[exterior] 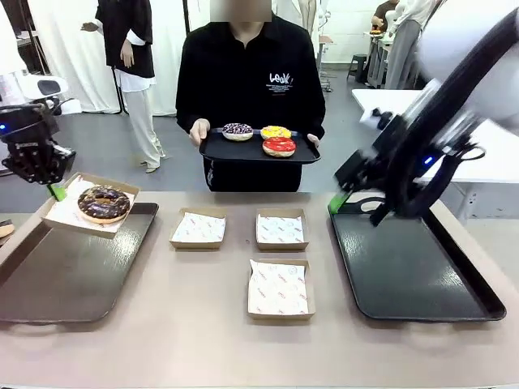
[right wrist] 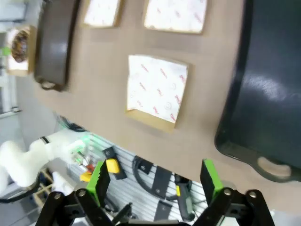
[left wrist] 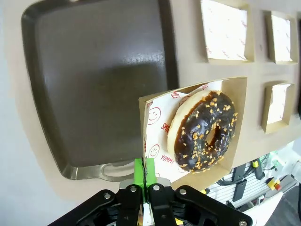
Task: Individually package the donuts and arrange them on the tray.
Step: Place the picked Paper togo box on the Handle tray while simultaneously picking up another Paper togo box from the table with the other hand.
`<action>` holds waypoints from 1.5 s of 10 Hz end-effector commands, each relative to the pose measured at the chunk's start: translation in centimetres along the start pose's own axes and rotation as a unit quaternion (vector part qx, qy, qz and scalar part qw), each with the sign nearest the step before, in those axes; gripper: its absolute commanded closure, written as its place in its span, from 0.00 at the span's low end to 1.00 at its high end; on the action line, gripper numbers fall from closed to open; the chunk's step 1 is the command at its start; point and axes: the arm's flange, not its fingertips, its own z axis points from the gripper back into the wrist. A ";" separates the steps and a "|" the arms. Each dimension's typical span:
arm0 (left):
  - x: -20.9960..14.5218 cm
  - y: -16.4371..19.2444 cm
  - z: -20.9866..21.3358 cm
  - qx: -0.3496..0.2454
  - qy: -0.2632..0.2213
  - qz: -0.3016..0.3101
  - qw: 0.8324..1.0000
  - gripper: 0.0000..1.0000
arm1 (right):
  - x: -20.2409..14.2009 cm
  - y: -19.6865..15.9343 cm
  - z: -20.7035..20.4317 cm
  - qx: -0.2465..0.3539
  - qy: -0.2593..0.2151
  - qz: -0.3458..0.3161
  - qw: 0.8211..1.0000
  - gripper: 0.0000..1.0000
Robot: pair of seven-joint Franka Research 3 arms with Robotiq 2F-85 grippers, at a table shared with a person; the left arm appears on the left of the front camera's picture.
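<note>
L: my left gripper (left wrist: 144,170) pinched on box (exterior: 69,212) edge, chocolate donut (exterior: 104,203) inside, left of frame over tray (exterior: 49,284) | R: my right gripper (right wrist: 155,174) wide, empty | three donuts (exterior: 278,146) top centre on person's tray (exterior: 215,150)

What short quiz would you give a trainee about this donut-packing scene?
1. True or false: the left jaws are shut on the edge of the box holding the chocolate donut.
2. How many donuts sit on the tray that the person holds?
3. How many empty boxes lie on the table? A two, B three, C four.
Key: 1 true; 2 three; 3 B.
</note>
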 end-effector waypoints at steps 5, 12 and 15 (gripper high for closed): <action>0.5 4.0 -3.5 0.034 0.019 0.005 0.999 0.99 | -2.3 1.1 -10.6 -0.031 0.029 -0.011 0.999 0.00; 0.7 3.8 -3.6 0.027 0.027 0.012 0.999 0.99 | -2.3 1.2 -10.5 -0.032 0.038 -0.003 0.999 0.00; 0.7 3.8 -3.6 0.027 0.027 0.012 0.999 0.99 | -2.3 1.2 -10.5 -0.032 0.038 -0.003 0.999 0.00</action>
